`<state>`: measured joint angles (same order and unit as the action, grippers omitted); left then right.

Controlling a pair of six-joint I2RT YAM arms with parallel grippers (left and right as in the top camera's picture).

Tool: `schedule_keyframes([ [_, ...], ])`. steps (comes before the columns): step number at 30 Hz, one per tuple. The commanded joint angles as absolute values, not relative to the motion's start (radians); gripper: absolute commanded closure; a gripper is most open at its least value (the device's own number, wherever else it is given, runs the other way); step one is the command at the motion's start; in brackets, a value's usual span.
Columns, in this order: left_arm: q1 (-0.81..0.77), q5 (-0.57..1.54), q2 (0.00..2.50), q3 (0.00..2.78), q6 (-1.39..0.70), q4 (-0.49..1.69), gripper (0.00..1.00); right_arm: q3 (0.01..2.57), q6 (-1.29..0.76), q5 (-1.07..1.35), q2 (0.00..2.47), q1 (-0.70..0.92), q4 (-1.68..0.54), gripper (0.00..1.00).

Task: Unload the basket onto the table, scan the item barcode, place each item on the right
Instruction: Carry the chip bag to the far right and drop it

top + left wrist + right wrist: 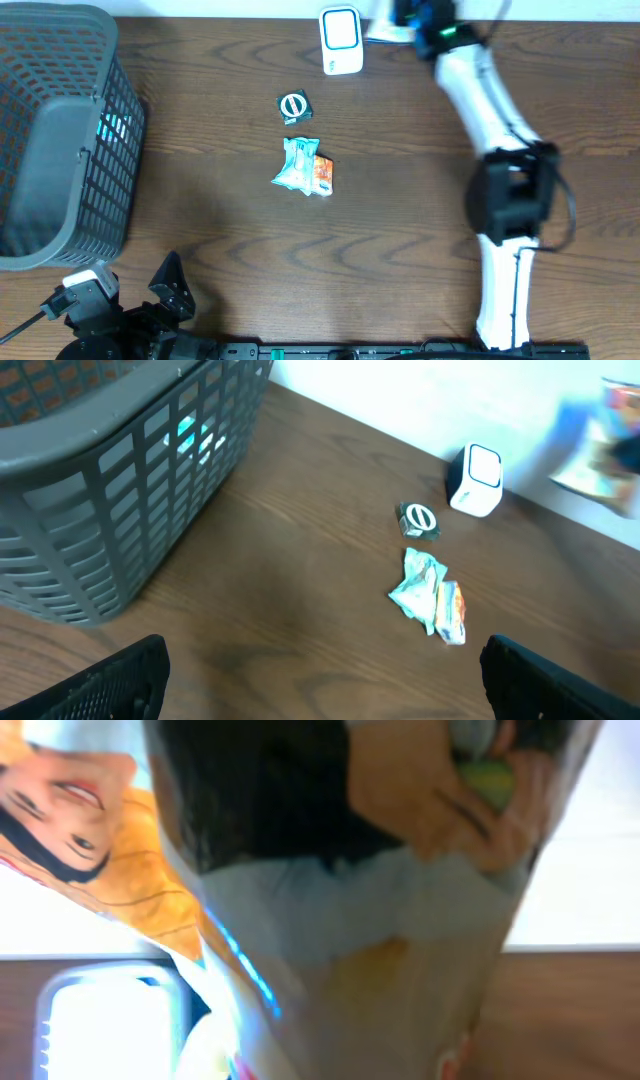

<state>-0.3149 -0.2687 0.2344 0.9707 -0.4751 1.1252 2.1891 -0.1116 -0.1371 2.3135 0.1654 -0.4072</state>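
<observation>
The right hand (418, 20) is pinched shut on a glossy printed plastic packet (350, 920), held up just beside the small white box scanner (341, 41) at the far edge of the bench (400, 250). The left hand (325, 678) gapes wide, empty. I can't spot a barcode, so it may face away from the scanner; the floppy film could slip. The packet hides the right fingers.

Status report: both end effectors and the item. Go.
Left end effector open, empty. Right end effector shut on printed packet, beside scanner. Nothing blocking.
</observation>
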Motion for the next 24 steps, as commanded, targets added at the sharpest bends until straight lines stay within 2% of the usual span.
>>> schedule_keyframes([
  [1,-0.311,-0.286,0.233,0.966,-0.485,1.124,0.02,2.218,0.043,-0.213,2.226,0.046,-0.525,0.99],
  [5,-0.311,-0.286,0.233,0.966,-0.485,1.124,0.02,2.217,0.167,-0.237,2.228,-0.086,-0.739,0.99],
  [8,-0.311,-0.286,0.233,0.966,-0.485,1.124,0.02,2.212,0.181,-0.237,2.238,-0.186,-0.822,0.99],
  [9,-0.311,-0.286,0.233,0.966,-0.485,1.124,0.02,2.211,0.181,-0.237,2.241,-0.221,-0.835,0.95],
  [10,-0.311,-0.286,0.233,0.966,-0.485,1.124,0.03,2.211,0.180,-0.237,2.246,-0.256,-0.845,0.73],
  [12,-0.311,-0.286,0.233,0.966,-0.485,1.124,0.02,2.211,0.148,-0.232,2.252,-0.312,-0.859,0.01],
  [17,-0.311,-0.286,0.233,0.966,-0.485,1.124,0.02,2.211,0.091,-0.112,2.257,-0.396,-0.921,0.01],
  [24,-0.311,-0.286,0.233,0.966,-0.485,1.124,0.02,2.211,0.059,0.497,2.258,-0.374,-0.981,0.01],
])
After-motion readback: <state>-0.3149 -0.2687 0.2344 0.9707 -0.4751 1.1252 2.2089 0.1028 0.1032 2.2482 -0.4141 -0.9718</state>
